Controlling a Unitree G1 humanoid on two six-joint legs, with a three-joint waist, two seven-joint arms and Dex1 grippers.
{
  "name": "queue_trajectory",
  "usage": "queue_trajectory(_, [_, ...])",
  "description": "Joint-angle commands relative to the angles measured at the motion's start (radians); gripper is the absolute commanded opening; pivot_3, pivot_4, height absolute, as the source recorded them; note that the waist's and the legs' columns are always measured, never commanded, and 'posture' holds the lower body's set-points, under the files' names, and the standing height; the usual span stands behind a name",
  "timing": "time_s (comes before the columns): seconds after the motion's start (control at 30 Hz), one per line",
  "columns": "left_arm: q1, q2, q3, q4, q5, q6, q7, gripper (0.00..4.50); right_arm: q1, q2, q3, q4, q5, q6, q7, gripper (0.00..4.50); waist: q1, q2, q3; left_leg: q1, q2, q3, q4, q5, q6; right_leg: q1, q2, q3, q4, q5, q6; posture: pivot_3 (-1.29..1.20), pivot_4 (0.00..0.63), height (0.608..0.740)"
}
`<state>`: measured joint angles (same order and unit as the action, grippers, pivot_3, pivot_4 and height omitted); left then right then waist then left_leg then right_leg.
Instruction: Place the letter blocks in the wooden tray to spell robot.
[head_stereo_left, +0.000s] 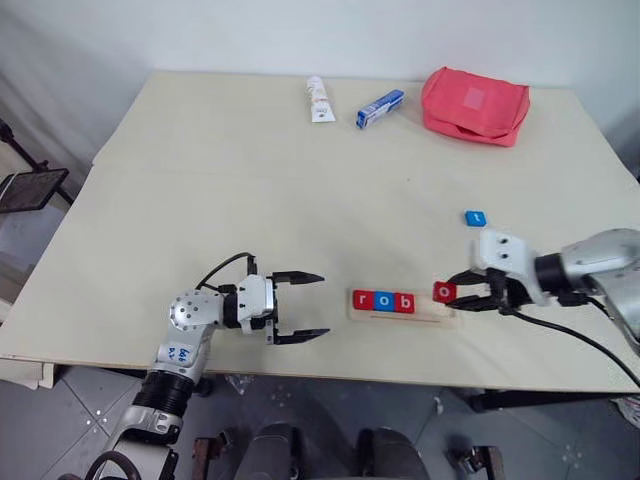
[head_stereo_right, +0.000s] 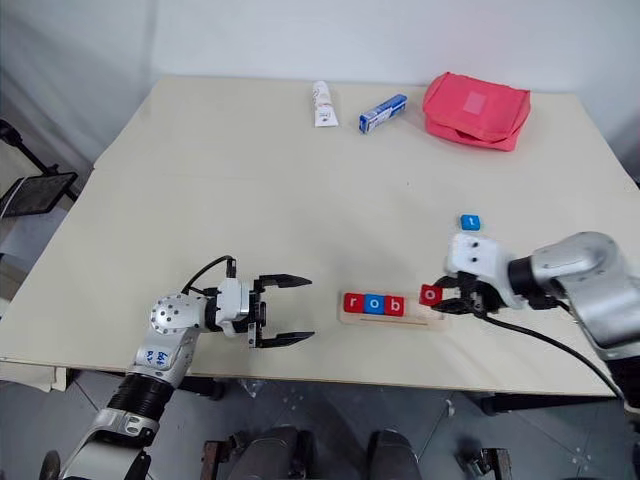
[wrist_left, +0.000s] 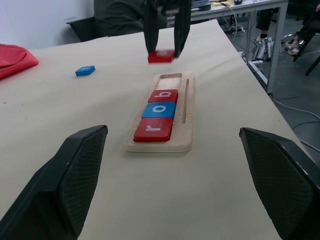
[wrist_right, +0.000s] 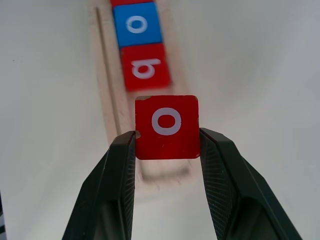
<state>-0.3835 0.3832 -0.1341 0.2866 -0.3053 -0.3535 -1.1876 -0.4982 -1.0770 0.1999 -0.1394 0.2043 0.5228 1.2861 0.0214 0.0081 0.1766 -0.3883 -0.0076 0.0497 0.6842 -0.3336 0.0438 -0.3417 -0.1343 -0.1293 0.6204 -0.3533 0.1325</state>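
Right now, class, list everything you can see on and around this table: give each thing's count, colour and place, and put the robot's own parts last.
Letter blocks in tray: three, red r, blue o, red b, side by side at the tray's left end.
Red o block: one, pinched in the right gripper above the tray's empty right end.
Blue t block: one, loose on the table behind the right gripper.
Wooden tray: one, pale wood, near the front edge.
Tube: one, white, far side.
Box: one, blue and white, beside the tube.
Pouch: one, red, far right.
Table: one, cream.
Left gripper: black fingers, open, left of the tray.
Right gripper: black fingers, shut on the red o block.
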Motion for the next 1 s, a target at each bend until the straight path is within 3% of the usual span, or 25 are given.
queue_trajectory(0.03, [0.0, -0.002, 0.007, -0.021, 0.002, -0.019, 0.008, 4.5, -0.035, 0.017, 0.025, 0.026, -0.034, -0.034, 0.02, 1.44, 0.002, 0.0, 0.0, 0.0, 0.0, 0.0, 0.0, 0.0, 0.0, 0.0, 0.0, 0.0, 0.0, 0.0, 0.0, 0.0, 0.15, 0.74])
queue_trajectory(0.57, [0.036, 0.005, 0.006, -0.05, 0.003, -0.024, 0.04, 4.5, -0.071, 0.072, 0.062, 0.074, -0.076, -0.062, 0.046, 1.44, 0.002, 0.0, 0.0, -0.001, 0.0, -0.001, 0.0, 0.0, 0.0, 0.0, 0.0, -0.001, 0.0, 0.0, 0.0, 0.0, 0.15, 0.74])
queue_trajectory(0.87, [0.026, -0.004, 0.001, -0.04, 0.007, -0.027, 0.044, 4.5, -0.041, 0.056, 0.043, -0.002, -0.057, -0.028, 0.056, 4.41, 0.002, 0.0, 0.0, -0.001, 0.0, -0.001, 0.0, 0.0, 0.0, 0.0, 0.0, -0.001, 0.0, 0.0, 0.0, 0.0, 0.15, 0.74])
queue_trajectory(1.0, [0.022, -0.009, 0.0, -0.037, 0.008, -0.027, 0.043, 4.5, -0.031, 0.05, 0.018, -0.028, -0.05, -0.011, 0.042, 4.46, 0.002, 0.0, 0.0, -0.001, 0.0, -0.001, 0.0, 0.0, 0.0, 0.0, 0.0, -0.001, 0.0, 0.0, 0.0, 0.0, 0.15, 0.74])
